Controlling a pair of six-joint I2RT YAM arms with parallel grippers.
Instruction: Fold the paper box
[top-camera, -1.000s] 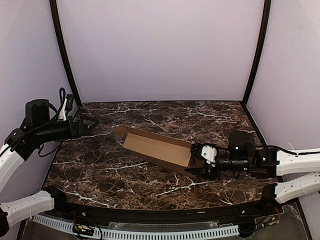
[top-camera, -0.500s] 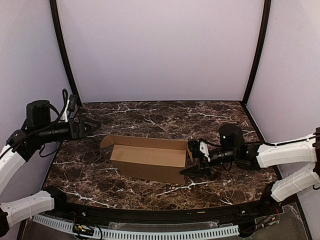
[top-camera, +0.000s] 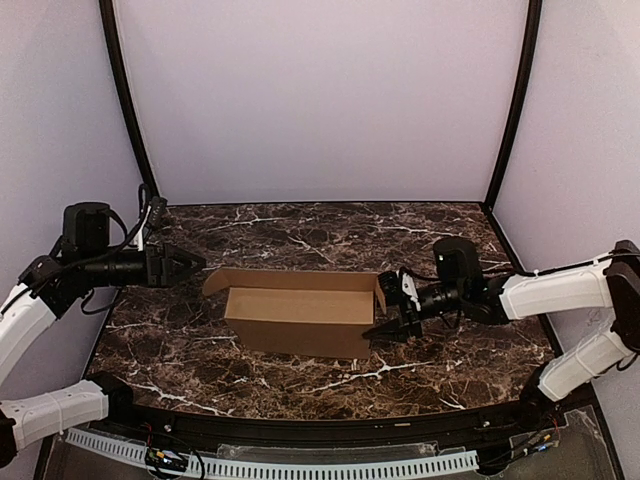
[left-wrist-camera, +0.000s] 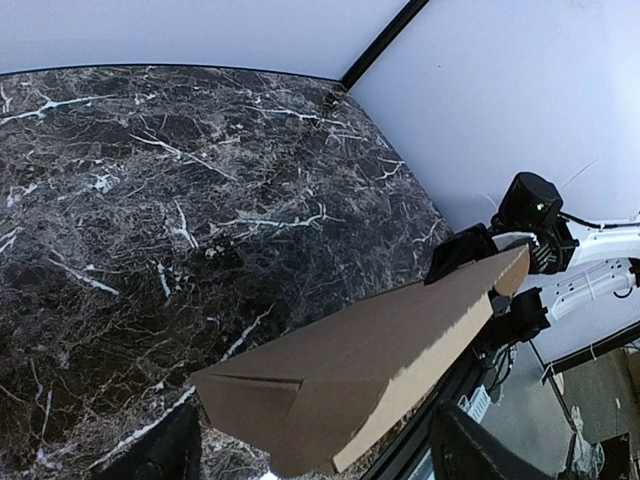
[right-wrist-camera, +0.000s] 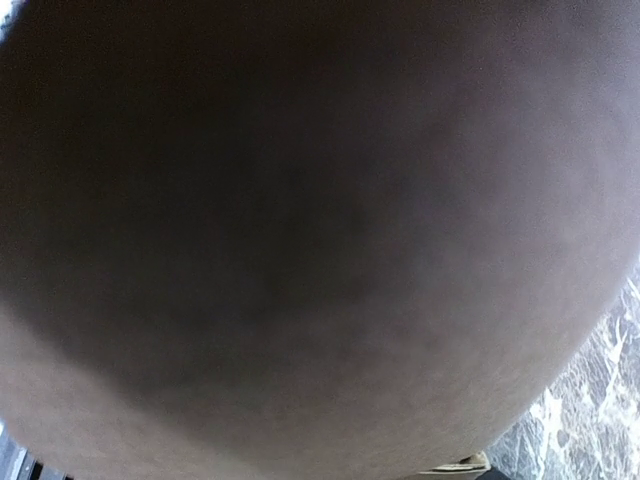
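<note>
The paper box (top-camera: 300, 312) is plain brown cardboard and is held up as a long open-topped trough above the middle of the marble table (top-camera: 300, 230). Its left end flap hangs outward. My left gripper (top-camera: 192, 265) is open and empty, hovering just left of that flap. In the left wrist view (left-wrist-camera: 310, 455) its dark fingers (left-wrist-camera: 155, 455) stand wide apart, with the box (left-wrist-camera: 370, 350) beyond them. My right gripper (top-camera: 388, 312) holds the box's right end. Blurred cardboard (right-wrist-camera: 300, 230) fills the right wrist view and hides the fingers.
Lilac walls with black corner posts (top-camera: 125, 110) enclose the table on three sides. The right arm (left-wrist-camera: 530, 210) shows beyond the box in the left wrist view. A strip of marble (right-wrist-camera: 600, 400) shows at the lower right of the right wrist view.
The box has swung from a diagonal tilt to square and upright, and has shifted left. My right gripper followed its right end inward. My left gripper has reached right toward the left flap.
</note>
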